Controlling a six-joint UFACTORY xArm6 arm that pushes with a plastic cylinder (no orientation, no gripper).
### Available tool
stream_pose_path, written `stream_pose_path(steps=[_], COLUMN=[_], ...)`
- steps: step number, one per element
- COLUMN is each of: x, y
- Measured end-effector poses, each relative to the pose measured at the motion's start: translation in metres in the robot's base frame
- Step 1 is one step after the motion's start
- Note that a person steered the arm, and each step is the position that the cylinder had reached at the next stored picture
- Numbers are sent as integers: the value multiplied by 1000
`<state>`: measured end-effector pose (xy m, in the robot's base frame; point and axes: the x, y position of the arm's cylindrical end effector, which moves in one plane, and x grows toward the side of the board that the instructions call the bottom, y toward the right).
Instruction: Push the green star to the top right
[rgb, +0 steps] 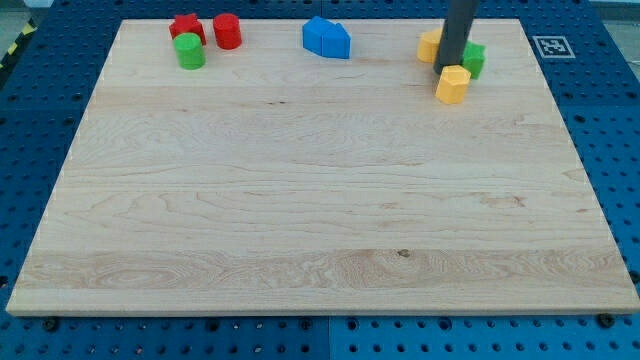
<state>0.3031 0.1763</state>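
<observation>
**Status: Green Star Push Toward the Top Right**

I am working on a wooden tabletop (320, 200) whose near and middle areas are carrying no blocks. All blocks are sitting along the view's top edge.

Moving away from the view's bottom, the first item is a yellow block (452, 84), which is sitting just below my rod. My tip (447, 68) is resting immediately above that block, at the left side of the green star (474, 59). I am judging that this placement is serving the push: standing on the star's left lets me drive it toward the view's right. A second yellow block (430, 45) is lying just behind my rod, on its left, partly hidden.

The green star is already lying near the top right corner, touching or nearly touching my rod; I cannot tell which.

I am carrying no fingers; the rod is only pushing and is holding nothing.

Further left along the top edge, a blue block (327, 38) is sitting well apart from my tip. At the top left, a green cylinder (189, 51), a red cylinder (227, 31) and a red star-like block (186, 27) are clustering together, clear of the push path.
</observation>
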Motion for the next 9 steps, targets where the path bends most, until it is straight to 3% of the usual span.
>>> stream_pose_path(steps=[6, 9], x=[8, -38], y=[48, 48])
